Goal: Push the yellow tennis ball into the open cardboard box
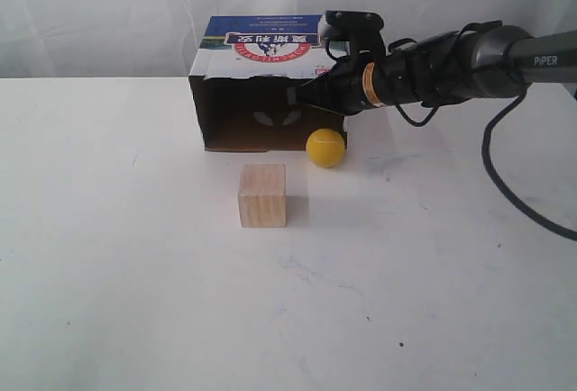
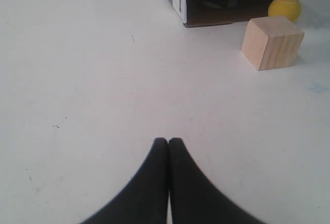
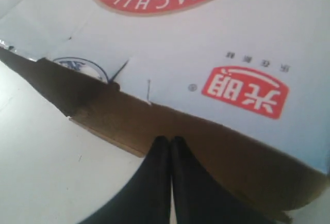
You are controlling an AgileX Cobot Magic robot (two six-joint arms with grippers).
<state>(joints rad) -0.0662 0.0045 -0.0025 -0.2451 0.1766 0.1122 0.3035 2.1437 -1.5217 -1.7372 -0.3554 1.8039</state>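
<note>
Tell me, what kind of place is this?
Probably a robot test lab: a white table, white curtain behind, a robot arm, and just props: yellow tennis ball, wooden cube, cardboard box.

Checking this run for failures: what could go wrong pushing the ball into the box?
The ball sits at the mouth of the box, by its right corner in the exterior view; an off-line push may send it off the wall edge or toward the cube. The shut right end effector is near the box's front edge and could shove the box.
</note>
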